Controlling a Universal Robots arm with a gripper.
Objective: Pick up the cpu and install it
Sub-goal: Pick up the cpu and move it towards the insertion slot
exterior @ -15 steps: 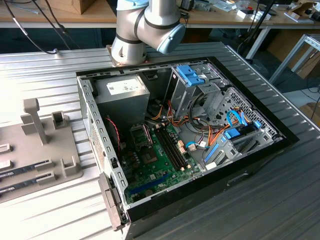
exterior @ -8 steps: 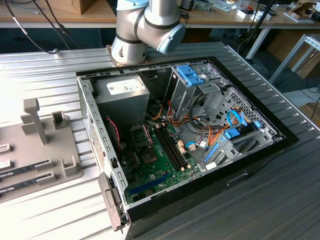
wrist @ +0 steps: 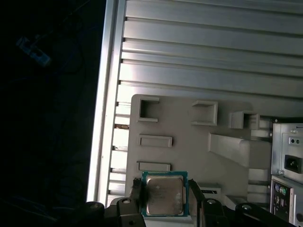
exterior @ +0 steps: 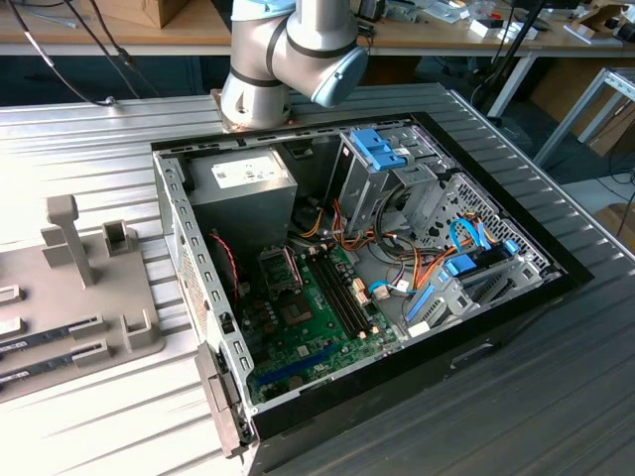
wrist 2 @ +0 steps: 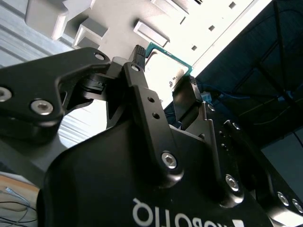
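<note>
Two jaws of the end effector (wrist 2: 164, 66) clamp opposite edges of the cpu (wrist: 164, 195) over the grey holder plate (wrist: 189, 156) on the tabletop (wrist: 213, 47) — the pickup step, I judge — and seating it calls for a level, square grip.

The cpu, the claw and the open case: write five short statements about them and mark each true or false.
1. The cpu is held in the claw. True.
2. The computer case lies open with its motherboard exposed. True.
3. The cpu is seated on the motherboard. False: it is in the claw, above the grey fixture in the first wrist view.
4. The grey fixture lies to the exterior view's right of the case. False: it lies to that view's left.
5. The cpu's green underside faces the first wrist camera. False: its silvery metal top does.
</note>
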